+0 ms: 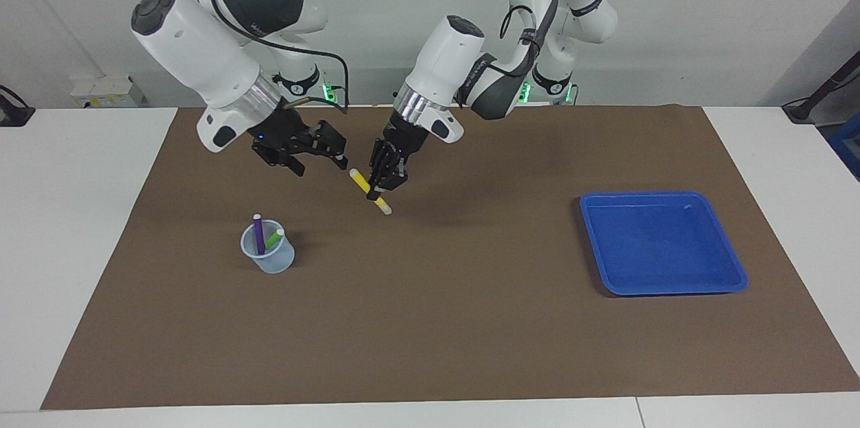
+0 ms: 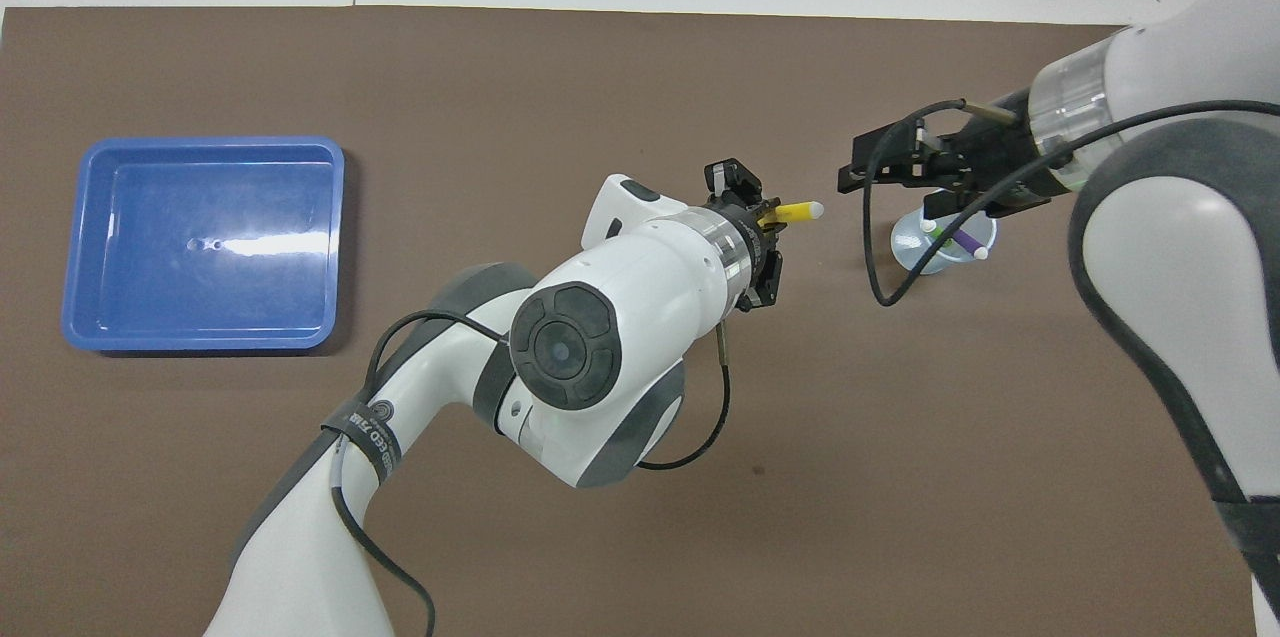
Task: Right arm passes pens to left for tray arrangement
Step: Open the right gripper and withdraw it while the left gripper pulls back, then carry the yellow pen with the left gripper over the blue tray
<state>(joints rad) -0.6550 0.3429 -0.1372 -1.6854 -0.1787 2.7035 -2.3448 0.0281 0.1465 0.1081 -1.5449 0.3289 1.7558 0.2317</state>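
Note:
My left gripper (image 1: 380, 187) is up over the middle of the mat, shut on the yellow pen (image 1: 361, 181), which slants with both ends sticking out. In the overhead view the yellow pen (image 2: 800, 212) pokes out of the left gripper (image 2: 770, 223) toward the right gripper (image 2: 852, 165). My right gripper (image 1: 322, 154) hangs open just beside the pen's upper end, holding nothing. The purple pen (image 1: 259, 232) and green pen (image 1: 274, 238) stand in a small translucent cup (image 1: 272, 261). The blue tray (image 1: 594, 246) lies bare at the left arm's end of the mat.
A brown mat (image 1: 430, 320) covers most of the white table. The cup (image 2: 915, 252) sits partly under the right gripper in the overhead view. The tray's rim (image 2: 75, 247) lies well apart from both grippers.

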